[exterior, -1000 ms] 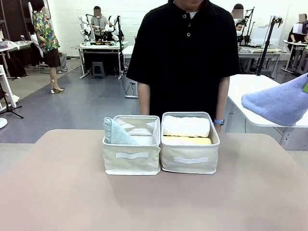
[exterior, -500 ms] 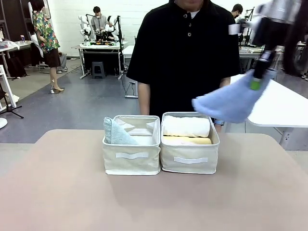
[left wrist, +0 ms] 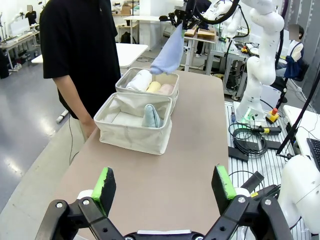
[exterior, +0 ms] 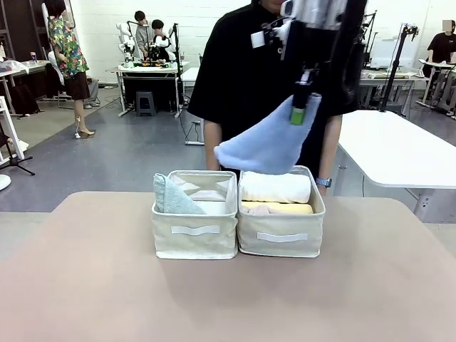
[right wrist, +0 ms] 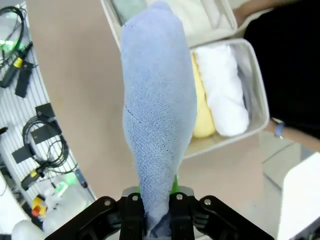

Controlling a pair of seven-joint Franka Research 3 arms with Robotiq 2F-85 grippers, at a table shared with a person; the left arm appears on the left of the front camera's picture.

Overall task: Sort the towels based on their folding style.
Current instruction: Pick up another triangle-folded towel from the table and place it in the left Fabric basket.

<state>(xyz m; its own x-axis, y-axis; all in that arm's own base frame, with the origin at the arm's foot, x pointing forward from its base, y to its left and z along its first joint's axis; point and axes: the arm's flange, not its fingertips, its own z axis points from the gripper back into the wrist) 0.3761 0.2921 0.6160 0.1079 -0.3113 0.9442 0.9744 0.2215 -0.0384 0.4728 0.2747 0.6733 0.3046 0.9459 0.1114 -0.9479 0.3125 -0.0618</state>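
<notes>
My right gripper (exterior: 299, 107) is shut on a light blue cone-folded towel (exterior: 263, 144), which hangs in the air above the two cream baskets; the same towel (right wrist: 157, 115) runs up from the shut fingers in the right wrist view. The left basket (exterior: 195, 231) holds a pale grey-green cone towel (exterior: 169, 196). The right basket (exterior: 281, 235) holds a white rolled towel (exterior: 275, 187), a yellow one (exterior: 281, 207) and a pale pink one (left wrist: 165, 89). My left gripper (left wrist: 165, 182) stands open over the table's near end, far from the baskets.
A person in a black shirt (exterior: 271, 78) stands right behind the baskets at the far edge. The tan table (exterior: 228, 299) is bare in front of and beside the baskets. A white table (exterior: 399, 153) stands to the right behind.
My right gripper has carried the light blue towel from the far right leftward, to above the baskets. The left arm has not moved.
</notes>
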